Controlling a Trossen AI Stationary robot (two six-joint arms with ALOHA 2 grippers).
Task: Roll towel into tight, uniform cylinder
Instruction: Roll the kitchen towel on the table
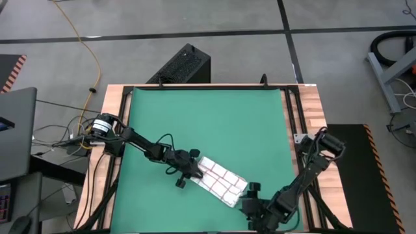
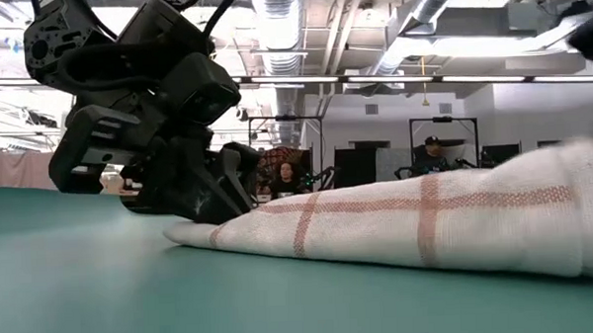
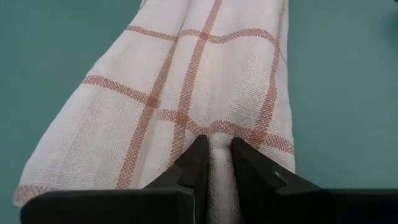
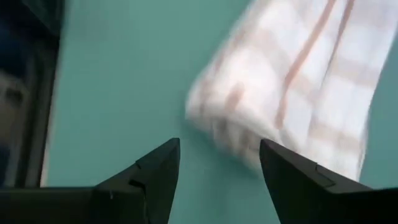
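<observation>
a: where's the towel?

b: lying folded into a long loose strip on the green mat of the tabletop, stretched between the two arms. it isn't a tight roll.

a: and the left end effector?

b: down at one narrow end of the strip, its fingers pinched on a small ridge of the cloth, so it's grasping the towel.

a: the right end effector?

b: released, fingers spread wide, hovering over the mat just short of the towel's other end, not touching it.
</observation>
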